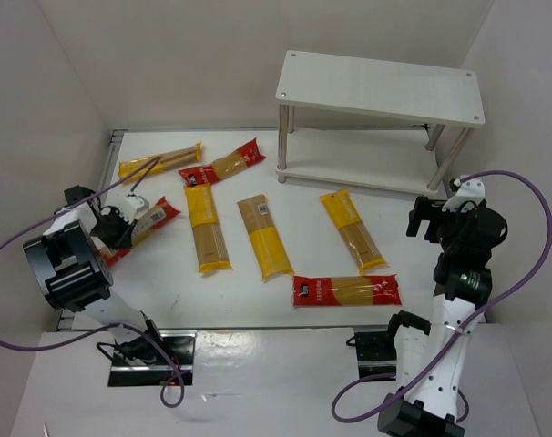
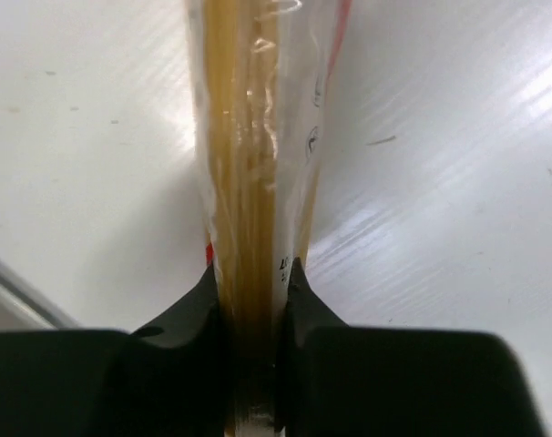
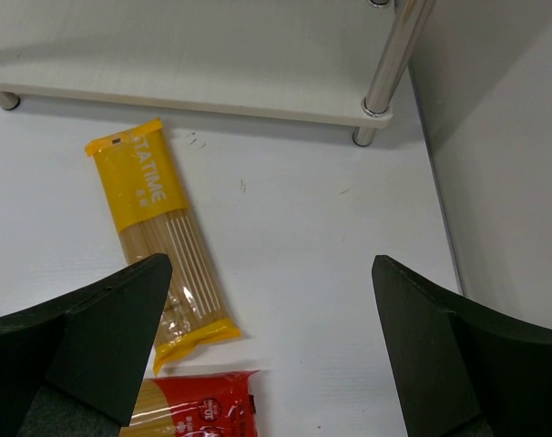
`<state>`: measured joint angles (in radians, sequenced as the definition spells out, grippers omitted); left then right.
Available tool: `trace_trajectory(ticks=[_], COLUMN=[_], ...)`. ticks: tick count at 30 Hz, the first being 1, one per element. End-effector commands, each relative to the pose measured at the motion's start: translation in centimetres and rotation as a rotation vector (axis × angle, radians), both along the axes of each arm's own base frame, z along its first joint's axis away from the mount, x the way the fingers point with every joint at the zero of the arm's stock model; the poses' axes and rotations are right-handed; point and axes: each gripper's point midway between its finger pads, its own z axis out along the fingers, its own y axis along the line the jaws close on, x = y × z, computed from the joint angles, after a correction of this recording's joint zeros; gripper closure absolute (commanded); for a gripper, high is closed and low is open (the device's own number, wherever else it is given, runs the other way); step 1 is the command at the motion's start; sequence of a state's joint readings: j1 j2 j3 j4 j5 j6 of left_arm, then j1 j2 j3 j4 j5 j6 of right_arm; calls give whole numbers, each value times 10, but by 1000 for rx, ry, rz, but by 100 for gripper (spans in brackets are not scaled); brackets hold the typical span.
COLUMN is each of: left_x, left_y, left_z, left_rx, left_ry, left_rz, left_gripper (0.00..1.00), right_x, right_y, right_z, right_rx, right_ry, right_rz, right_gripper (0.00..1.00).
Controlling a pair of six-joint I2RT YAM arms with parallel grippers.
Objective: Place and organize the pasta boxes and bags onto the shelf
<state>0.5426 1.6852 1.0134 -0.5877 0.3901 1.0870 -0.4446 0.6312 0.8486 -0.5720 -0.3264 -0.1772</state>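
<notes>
At the lower left of the top view, the left claw (image 1: 121, 225) sits over the held red packet (image 1: 159, 215). Its own camera shows both fingers (image 2: 199, 300) pressed against the packet's long sides, closed down to the thickness of the pasta bundle. Gripping across the narrow width is likely chosen so the long, floppy bag hangs balanced rather than drooping from one end. Whether the bag has left the tabletop (image 1: 258, 309) I cannot tell. At the lower right, the right claw (image 1: 429, 218) hangs with its fingers spread wide and nothing between them. It looks down on bare tabletop beside the right yellow packet (image 3: 162, 241), probably waiting for its own pick. Nearest the arms among the loose bags lies the second red packet (image 1: 346, 289), crosswise at lower centre. Above it in the frame, three yellow packets lie roughly parallel: the right one, a centre yellow packet (image 1: 264, 235) and a left yellow packet (image 1: 207, 228). Farther up left are a third red packet (image 1: 223, 164) and a fourth yellow packet (image 1: 160, 162), both slanted. At the upper right stands the shelf (image 1: 381, 86), with no packet visible on either board. By my reading the sorting has barely begun, and the left arm faces the longest carry across the frame.
</notes>
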Motion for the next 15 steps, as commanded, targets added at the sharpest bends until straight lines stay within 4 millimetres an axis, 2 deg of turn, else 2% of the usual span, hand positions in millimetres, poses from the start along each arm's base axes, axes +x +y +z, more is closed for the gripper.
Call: trace_trajectory(ticks=[1,2,4,6,7,8,10,11,12,15], left_x=[-12,-13,-6,8,9,17,22,22,24,23], left_y=[-5,-6,-10,-26,-34,-45,-74,-83,-94,-129], left_z=[-18,-14,10,45,56,71,104,112,133,164], left_rx=[6,2,11,3,-10,-15,-43,-57,-84,-140], left_ry=[48,42,-20,-112,-129,-173,-247,-270,-321,-384], left_rz=[32,58,53,34,24,0,-37,-47,-37,-79], left_gripper=[100,100,100,100,100,100,100,100,100,100], right_x=[0,0,0,0,0,0,0,-1,-1,-2], right_y=[3,3,3,3,3,5,5,5,5,9], right_z=[18,18,18,18,18,19,19,21,21,19], right_rx=[-27,-27,-27,-27,-27,-25,-33,-37,-37,-38], right_ry=[-49,-49,-49,-49,-49,-51,-50,-58,-58,-52], right_rz=[17,17,17,17,17,26,29,29,29,51], right_gripper=[1,1,1,1,1,1,1,1,1,1])
